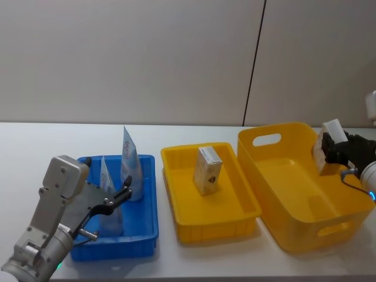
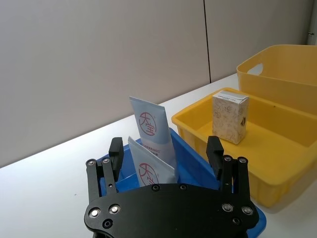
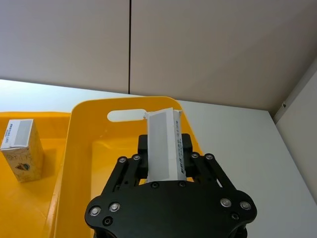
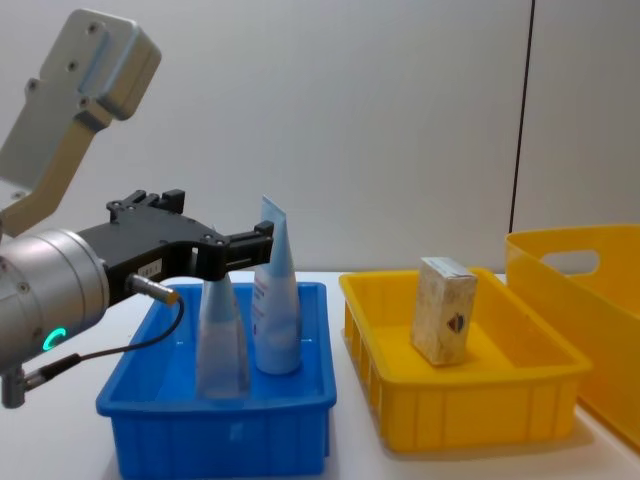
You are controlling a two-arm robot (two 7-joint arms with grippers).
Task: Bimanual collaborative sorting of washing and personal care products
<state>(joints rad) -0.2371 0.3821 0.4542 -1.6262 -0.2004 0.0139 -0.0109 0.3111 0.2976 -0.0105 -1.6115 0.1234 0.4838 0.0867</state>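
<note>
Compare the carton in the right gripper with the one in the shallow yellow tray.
The held carton is clamped in the right gripper above the deep yellow bin; the tray carton stands free in the shallow yellow tray. The held carton shows a plain pale face; the tray carton shows marbled beige. Both are small rectangular boxes.

A plain beige panel wall [image 1: 129, 59] rises behind the white table [image 1: 35, 141], well beyond the left gripper [image 1: 114, 205]. Beyond the right gripper [image 1: 330, 153], a dark vertical seam [image 1: 254, 64] splits it.
</note>
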